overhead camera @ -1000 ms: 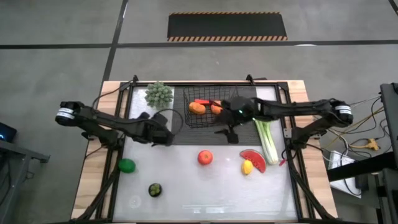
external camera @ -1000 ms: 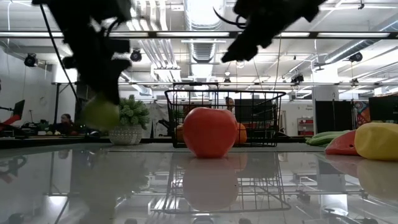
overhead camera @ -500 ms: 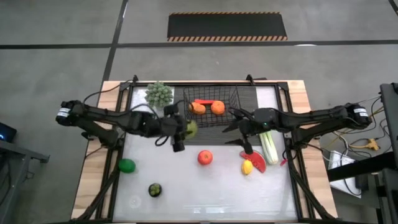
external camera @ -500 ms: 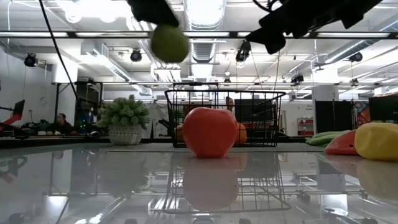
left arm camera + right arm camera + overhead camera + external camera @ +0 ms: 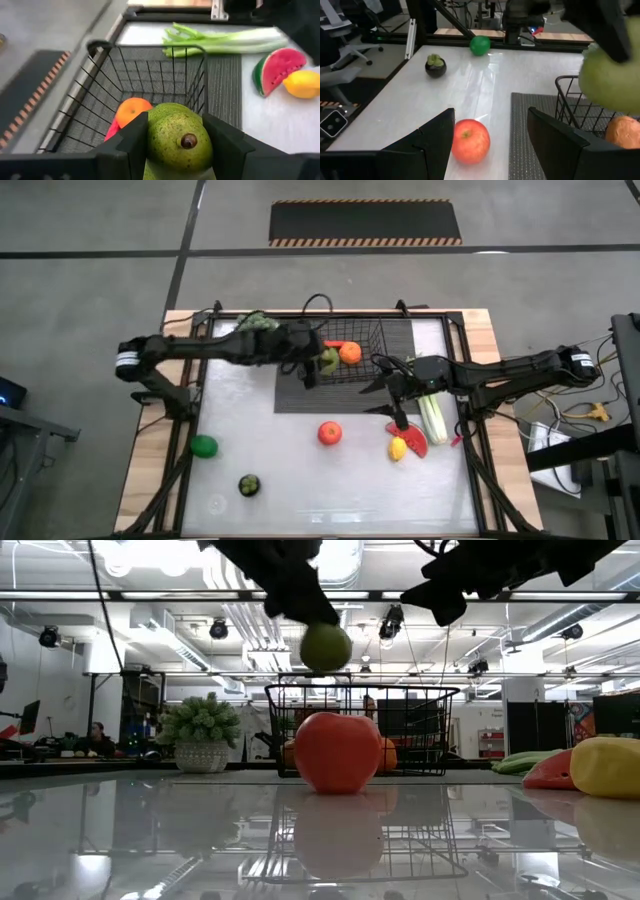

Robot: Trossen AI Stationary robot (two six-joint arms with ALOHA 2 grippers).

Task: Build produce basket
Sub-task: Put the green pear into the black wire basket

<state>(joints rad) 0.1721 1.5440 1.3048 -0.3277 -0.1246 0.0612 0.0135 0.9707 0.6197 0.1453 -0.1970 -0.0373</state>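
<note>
Left gripper clamped on green pear, held above the basket's left part; basket at counter rear on the ribbed mat, an orange inside. Right gripper hovers with fingers apart just right of basket, beside the celery. Red apple, lemon, watermelon slice, lime, succulent in a dark round pot lie loose; no readable writing anywhere.

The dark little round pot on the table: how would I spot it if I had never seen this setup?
Start from the black wire basket at the table's far side, then cross to the near edge on the left arm's side. There sits the dark round pot, just past the bright green lime. It is the only near-black piece, topped with a small green succulent.
</note>
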